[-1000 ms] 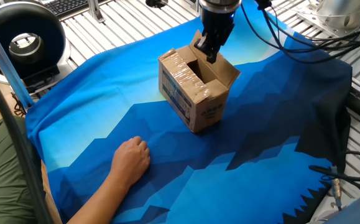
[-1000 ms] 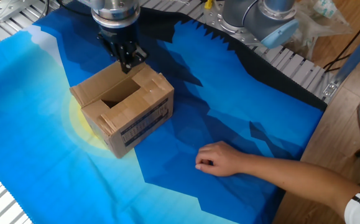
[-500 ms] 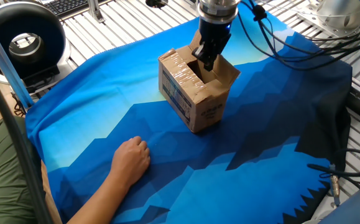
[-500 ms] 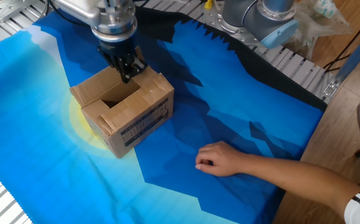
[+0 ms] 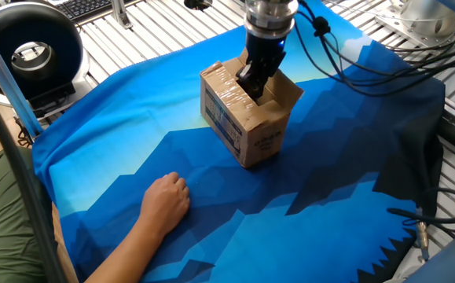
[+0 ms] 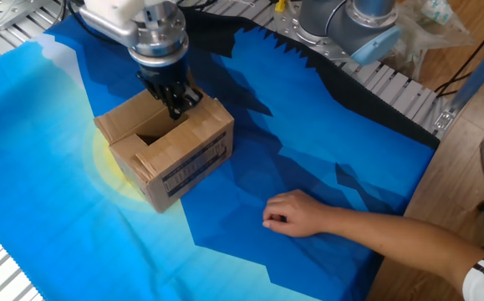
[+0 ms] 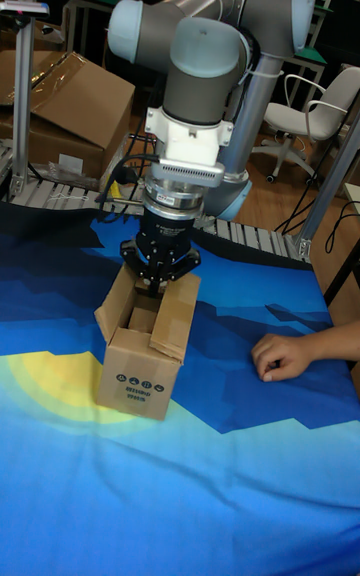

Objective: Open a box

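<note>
While a person's hand (image 5: 166, 198) rests loosely curled on the blue cloth (image 5: 306, 228) well in front of the jaws, the box (image 5: 245, 114) stands on the bench directly below them, its top partly open. The gripper (image 6: 175, 102) reaches into the opening at the far flap (image 7: 174, 323); the jaws are clenched. I judge the flap-spreading step is in hand, and next the jaws must push this flap outward.

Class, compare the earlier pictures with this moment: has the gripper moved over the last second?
Yes. Measured against the box, which has stayed put, the gripper has moved almost straight down at the far flap and sits lower.
</note>
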